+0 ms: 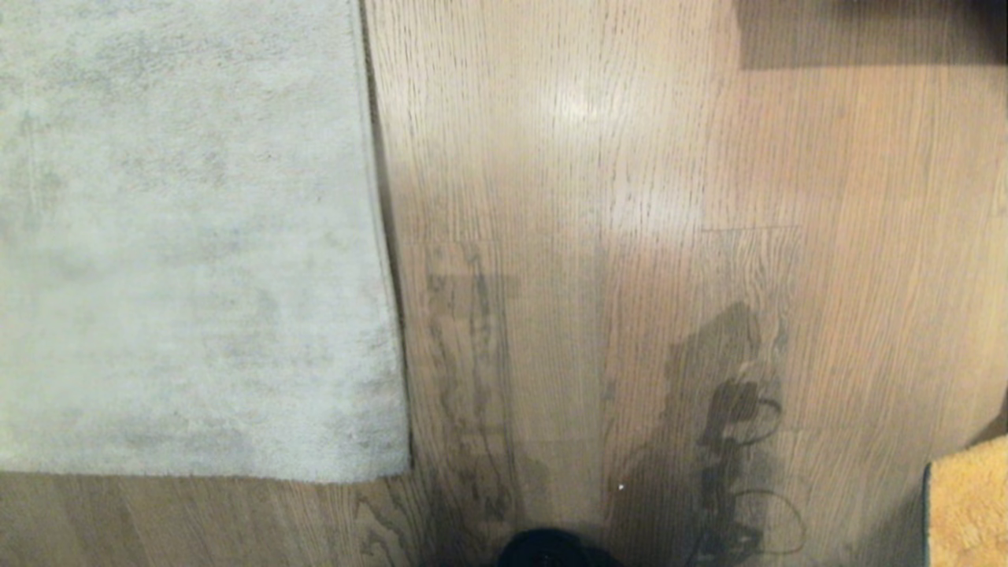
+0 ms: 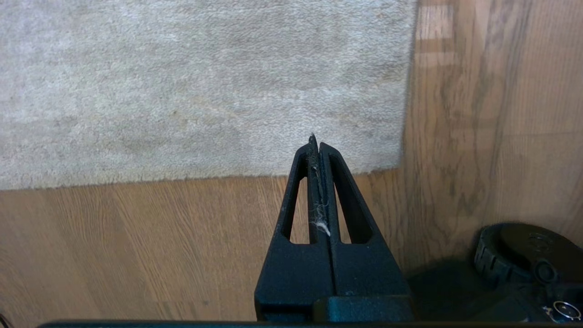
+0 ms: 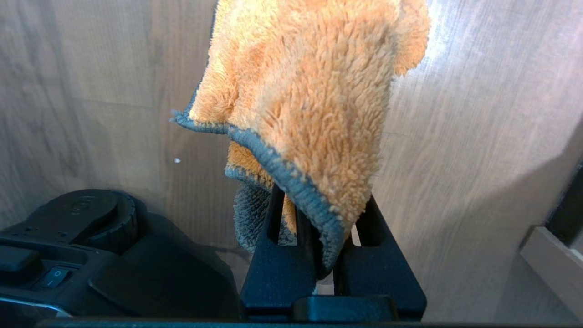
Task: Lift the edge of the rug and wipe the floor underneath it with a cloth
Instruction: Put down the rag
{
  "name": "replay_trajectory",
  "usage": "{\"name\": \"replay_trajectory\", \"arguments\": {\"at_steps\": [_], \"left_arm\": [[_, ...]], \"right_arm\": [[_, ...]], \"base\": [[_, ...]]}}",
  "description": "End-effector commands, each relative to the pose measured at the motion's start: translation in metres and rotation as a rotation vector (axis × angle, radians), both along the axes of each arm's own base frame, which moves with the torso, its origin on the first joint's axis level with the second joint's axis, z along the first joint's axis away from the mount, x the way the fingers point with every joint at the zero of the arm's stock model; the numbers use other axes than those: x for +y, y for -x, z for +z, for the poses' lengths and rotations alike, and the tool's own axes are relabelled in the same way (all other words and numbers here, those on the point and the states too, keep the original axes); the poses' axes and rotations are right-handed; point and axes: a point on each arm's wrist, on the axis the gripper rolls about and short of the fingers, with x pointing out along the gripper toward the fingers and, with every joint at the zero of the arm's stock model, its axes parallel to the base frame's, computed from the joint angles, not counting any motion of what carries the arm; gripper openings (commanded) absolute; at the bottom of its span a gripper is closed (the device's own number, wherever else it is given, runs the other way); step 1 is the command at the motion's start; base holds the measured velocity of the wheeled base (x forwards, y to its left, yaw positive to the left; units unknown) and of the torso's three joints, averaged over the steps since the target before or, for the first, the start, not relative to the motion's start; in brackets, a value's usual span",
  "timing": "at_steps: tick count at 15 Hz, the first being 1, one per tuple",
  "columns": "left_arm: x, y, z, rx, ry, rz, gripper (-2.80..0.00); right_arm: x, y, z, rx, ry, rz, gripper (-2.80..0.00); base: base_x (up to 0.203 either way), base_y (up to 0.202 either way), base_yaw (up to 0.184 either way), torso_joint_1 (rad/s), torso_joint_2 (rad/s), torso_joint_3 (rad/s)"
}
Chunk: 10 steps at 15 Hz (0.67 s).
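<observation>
Rug edge (image 1: 386, 315) of big light grey fuzzy rug, flat on brown wood plank floor (image 1: 591, 197), corner near bottom left. Left gripper (image 2: 317, 145) above that corner, black fingers pressed together, holding nothing. Right gripper (image 3: 319, 255) pinched on fluffy orange cloth with grey-green trim (image 3: 309, 105), at far right over bare floor.

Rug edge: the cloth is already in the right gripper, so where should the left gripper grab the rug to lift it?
Take the rug at its near corner, coming in low from the bare floor side. Two free borders meet there and it lies flat, so one finger likely must slide under the border. The left gripper, shut and hanging above that corner, must open first.
</observation>
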Motion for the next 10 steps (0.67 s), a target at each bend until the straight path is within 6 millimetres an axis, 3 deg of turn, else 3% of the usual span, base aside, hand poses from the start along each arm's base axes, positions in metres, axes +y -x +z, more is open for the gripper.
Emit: {"name": "replay_trajectory", "arguments": {"at_steps": [1,10], "left_arm": [[0.0000,0.0000,0.0001,-0.001,0.000,0.000,-2.80],[0.0000,0.0000,0.0001,-0.001,0.001,0.000,-2.80]], "right_arm": [[0.0000,-0.0001,0.0001,0.001,0.001,0.001,-2.80],[0.0000,-0.0001,0.0001,0.001,0.001,0.001,-2.80]], "base": [[0.000,0.000,0.000,0.000,0.00,0.000],[0.000,0.000,0.000,0.000,0.00,0.000]]}}
